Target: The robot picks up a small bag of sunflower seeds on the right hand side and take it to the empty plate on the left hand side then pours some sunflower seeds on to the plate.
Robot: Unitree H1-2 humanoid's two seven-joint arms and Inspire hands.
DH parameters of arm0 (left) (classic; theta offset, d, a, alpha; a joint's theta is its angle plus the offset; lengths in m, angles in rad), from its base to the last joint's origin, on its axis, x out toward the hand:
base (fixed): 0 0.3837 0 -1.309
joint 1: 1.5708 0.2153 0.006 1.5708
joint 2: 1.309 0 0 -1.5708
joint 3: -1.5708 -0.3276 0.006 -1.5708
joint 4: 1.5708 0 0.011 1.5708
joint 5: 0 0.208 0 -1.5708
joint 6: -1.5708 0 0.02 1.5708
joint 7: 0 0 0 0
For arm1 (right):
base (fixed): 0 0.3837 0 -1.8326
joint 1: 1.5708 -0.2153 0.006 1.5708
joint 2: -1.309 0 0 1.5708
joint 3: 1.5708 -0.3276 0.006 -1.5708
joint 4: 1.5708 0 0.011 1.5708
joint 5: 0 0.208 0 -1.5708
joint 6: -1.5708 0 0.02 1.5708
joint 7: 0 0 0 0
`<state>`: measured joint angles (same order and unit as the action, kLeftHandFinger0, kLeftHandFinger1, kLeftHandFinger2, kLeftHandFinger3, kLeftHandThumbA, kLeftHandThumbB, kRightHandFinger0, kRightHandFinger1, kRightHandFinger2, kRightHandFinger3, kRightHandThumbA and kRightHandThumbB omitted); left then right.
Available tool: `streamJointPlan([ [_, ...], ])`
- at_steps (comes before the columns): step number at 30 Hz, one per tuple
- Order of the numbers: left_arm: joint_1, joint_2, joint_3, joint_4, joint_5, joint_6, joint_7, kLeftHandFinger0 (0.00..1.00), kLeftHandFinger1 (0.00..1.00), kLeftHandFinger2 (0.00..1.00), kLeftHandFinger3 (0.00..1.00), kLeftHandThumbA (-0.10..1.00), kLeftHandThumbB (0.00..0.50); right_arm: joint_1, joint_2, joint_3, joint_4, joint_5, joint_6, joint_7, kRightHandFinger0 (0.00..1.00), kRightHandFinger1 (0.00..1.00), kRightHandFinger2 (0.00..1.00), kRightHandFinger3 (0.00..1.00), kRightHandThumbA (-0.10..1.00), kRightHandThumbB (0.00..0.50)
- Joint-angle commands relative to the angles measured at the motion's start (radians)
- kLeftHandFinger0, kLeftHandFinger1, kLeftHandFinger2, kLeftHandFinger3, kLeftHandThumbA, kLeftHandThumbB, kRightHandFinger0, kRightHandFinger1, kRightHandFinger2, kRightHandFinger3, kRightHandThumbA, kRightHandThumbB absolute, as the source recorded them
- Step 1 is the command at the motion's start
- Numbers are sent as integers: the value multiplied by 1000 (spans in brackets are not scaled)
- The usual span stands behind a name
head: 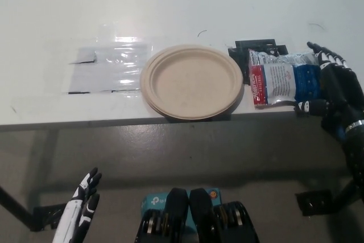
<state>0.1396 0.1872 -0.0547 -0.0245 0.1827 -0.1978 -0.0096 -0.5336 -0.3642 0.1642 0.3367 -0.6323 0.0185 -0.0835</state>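
At the right end of the white desk (182,4), my black right robot hand (334,92) sits at the right edge of the sunflower seed bag (282,78), fingers spread and open, long fingers above the bag's far corner and the thumb near its front corner. Nothing is gripped; the bag lies flat on the desk, partly over a strip of black tape (256,47), just beside the paper plate (191,81) on the plate's right.

The step in hand, as I judge it, is the grasp itself: the reach looks finished, the closing not yet made. My next move calls for bringing fingers and thumb together across the bag's right edge firmly enough to lift a slack foil pouch, then carrying it left over the plate and tipping its mouth down. I cannot tell from here whether the bag's top is torn open.

The plate is empty, its bare tan face showing, its front rim at the desk's edge. A clear plastic sheet (108,66) lies flat to its left.

My white left robot hand (82,209) hangs low below the desk at lower left, fingers apart, holding nothing.
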Motion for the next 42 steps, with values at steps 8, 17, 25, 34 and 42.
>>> streamJointPlan([
  [8,5,13,5,-38,-14,16,-29,1000,1000,1000,1000,1000,170,36,-29,-31,-142,31,-2,27,1000,1000,1000,1000,1000,385],
  [17,3,10,5,-33,-13,18,-35,1000,1000,1000,1000,1000,161,6,-16,-14,-65,12,13,29,1000,1000,1000,1000,1000,397],
  [25,1,8,6,-30,-6,14,-33,1000,1000,1000,1000,1000,177,-39,-20,-4,65,8,5,5,1000,1000,1000,1000,1000,383],
  [34,1,13,5,-28,-4,11,-37,1000,1000,1000,1000,1000,161,-78,-20,-9,135,26,-8,-7,1000,1000,1000,1000,1000,383],
  [42,0,14,6,-30,-22,22,-47,1000,1000,1000,1000,1000,163,-71,-35,-27,75,42,-19,-3,1000,1000,1000,1000,1000,422],
])
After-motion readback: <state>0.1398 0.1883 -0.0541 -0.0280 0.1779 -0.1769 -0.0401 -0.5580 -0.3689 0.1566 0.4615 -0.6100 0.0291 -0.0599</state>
